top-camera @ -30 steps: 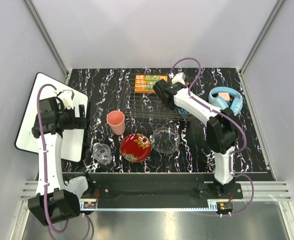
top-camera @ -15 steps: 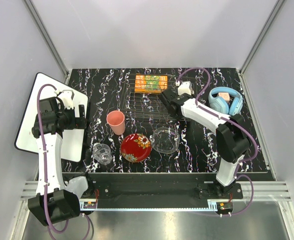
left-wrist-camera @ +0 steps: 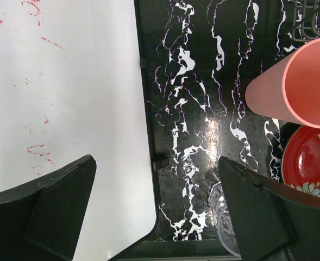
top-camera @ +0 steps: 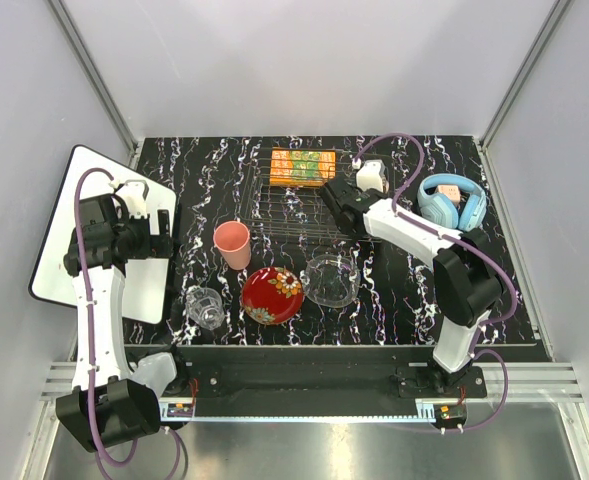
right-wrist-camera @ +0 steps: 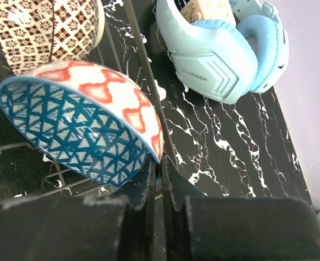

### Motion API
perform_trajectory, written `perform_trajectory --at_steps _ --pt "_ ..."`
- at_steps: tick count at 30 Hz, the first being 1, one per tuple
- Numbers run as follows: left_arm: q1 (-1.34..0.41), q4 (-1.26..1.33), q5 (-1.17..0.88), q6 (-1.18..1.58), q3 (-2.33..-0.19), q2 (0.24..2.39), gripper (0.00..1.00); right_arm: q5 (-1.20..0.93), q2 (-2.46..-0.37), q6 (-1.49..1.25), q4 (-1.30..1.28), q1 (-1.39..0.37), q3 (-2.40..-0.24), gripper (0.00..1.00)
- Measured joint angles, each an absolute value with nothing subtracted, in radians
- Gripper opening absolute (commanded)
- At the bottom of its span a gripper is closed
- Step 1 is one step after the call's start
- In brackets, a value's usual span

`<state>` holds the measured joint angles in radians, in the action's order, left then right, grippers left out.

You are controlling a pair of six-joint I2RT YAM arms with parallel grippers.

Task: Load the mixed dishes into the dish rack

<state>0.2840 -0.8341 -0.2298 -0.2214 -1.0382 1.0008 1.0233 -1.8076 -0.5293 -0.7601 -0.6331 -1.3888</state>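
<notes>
My right gripper [right-wrist-camera: 161, 163] is shut on the rim of the blue patterned bowl [right-wrist-camera: 83, 130], which stands tilted on its edge in the dish rack [right-wrist-camera: 143, 65]. Behind it in the rack sits the small beige patterned bowl [right-wrist-camera: 45, 30]. In the top view the right gripper [top-camera: 339, 195] reaches over the rack's [top-camera: 284, 205] right end. The pink cup [top-camera: 232, 243], small clear glass cup [top-camera: 205, 306], red floral bowl [top-camera: 271, 295] and clear bowl [top-camera: 332, 279] stand on the table in front of the rack. My left gripper [left-wrist-camera: 157, 212] hangs open and holds nothing, over the white board's edge, near the glass cup [left-wrist-camera: 222, 217].
Light-blue headphones [top-camera: 452, 200] lie right of the rack, close to my right arm. An orange-green box [top-camera: 302, 166] sits in the back of the rack. The flat white board [top-camera: 59, 240] overhangs the table's left edge. White walls close in the sides and back.
My right gripper has closed on the blue patterned bowl's rim, and its wrist has shifted a little to the right over the rack. The left arm has not moved.
</notes>
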Motion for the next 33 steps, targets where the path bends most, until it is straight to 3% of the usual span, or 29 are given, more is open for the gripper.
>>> perform_trajectory --at_steps 10,16,18,19,22,33 --pt "0.284 -0.834 -0.230 -0.221 -1.038 1.001 0.99 1.037 -1.819 -0.532 -0.793 -0.653 -1.407 0.00" --pt "0.284 -0.834 -0.230 -0.221 -1.038 1.001 0.99 1.061 -1.934 -0.583 -1.006 -0.712 -1.605 0.01" --pt "0.284 -0.834 -0.230 -0.221 -1.038 1.001 0.99 1.063 -1.990 -0.605 -1.071 -0.723 -1.686 0.09" --pt "0.284 -0.834 -0.230 -0.221 -1.038 1.001 0.99 1.064 -2.018 -0.617 -1.099 -0.727 -1.723 0.32" --pt "0.284 -0.834 -0.230 -0.222 -1.038 1.001 0.99 1.055 -2.080 -0.653 -1.141 -0.736 -1.787 0.65" --pt "0.284 -0.835 -0.236 -0.231 -1.039 1.001 0.99 1.032 -2.080 -0.669 -1.176 -0.743 -1.791 0.75"
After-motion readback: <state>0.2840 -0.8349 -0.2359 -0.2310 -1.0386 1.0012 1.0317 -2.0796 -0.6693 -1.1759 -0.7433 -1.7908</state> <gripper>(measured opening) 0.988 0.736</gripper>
